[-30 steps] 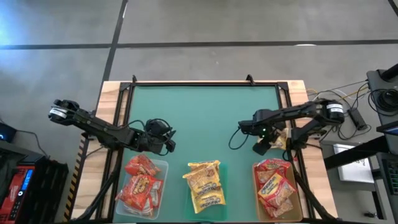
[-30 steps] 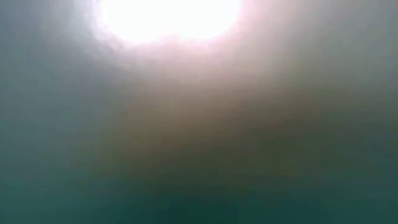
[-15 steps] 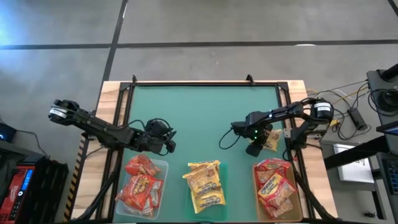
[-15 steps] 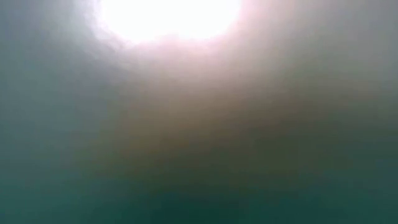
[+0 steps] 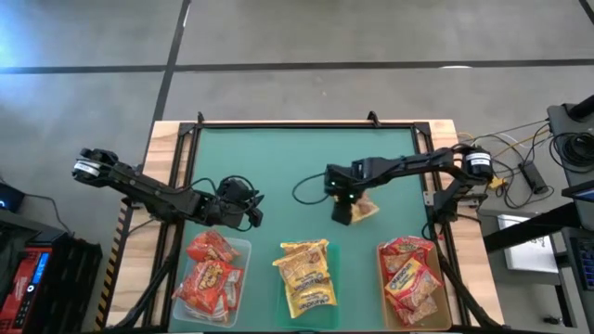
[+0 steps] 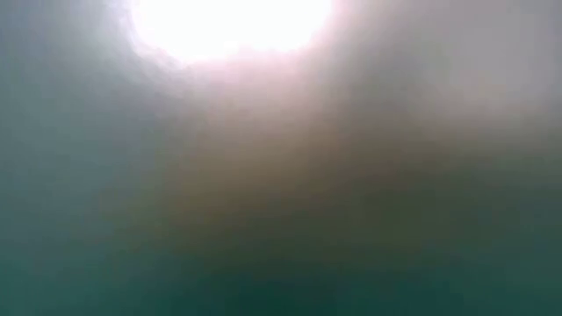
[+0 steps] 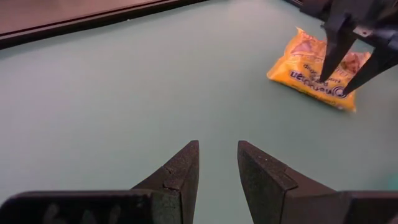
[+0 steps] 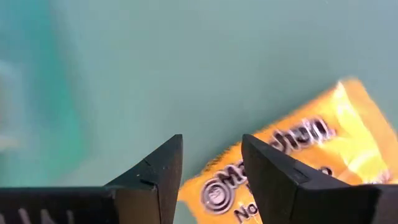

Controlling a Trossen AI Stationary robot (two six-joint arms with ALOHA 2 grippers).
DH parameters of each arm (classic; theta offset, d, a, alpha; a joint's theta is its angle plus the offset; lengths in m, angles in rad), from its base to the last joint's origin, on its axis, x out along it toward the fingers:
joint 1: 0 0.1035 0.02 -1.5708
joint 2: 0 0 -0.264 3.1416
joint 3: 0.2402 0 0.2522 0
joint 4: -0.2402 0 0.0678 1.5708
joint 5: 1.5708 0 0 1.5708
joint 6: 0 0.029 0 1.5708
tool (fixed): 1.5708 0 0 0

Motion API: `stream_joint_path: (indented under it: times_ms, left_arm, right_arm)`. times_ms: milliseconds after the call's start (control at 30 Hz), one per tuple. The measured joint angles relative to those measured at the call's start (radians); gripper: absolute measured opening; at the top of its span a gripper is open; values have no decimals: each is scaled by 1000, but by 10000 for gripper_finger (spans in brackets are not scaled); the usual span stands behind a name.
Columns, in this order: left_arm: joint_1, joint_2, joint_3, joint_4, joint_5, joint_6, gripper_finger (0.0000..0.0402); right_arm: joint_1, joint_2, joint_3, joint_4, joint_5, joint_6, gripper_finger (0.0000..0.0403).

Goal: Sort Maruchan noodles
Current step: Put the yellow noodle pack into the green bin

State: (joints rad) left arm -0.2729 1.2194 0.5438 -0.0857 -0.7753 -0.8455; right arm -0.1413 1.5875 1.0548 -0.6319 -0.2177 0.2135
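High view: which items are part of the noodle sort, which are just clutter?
Job:
- yellow packet in right gripper
- red packets, left tray
- yellow packets, middle
- red-orange packets, right tray
- left gripper, waiting

Clutter:
- cables off table's right edge

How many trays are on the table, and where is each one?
3, in a row along the table's near edge: the left tray with red packets, the middle tray with yellow packets, the right tray with red-orange packets. None seems hidden.
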Motion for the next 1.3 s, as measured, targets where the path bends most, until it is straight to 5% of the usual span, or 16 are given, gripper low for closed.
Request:
stream_joint_path:
  times_ms: [333, 533, 1033, 1300]
  left_arm:
    - [0, 0, 0, -2, 0, 15, 94]
    - [0, 0, 0, 0, 9, 16, 94]
    - [0, 0, 0, 52, 38, 18, 94]
    - [0, 0, 0, 113, 47, 36, 94]
  right_arm:
    - [39, -35, 189, -423, -12, 37, 155]
    - [52, -33, 129, -552, 140, 84, 155]
    - [47, -21, -67, -318, 190, 69, 155]
    - [47, -21, -46, 11, 61, -60, 155]
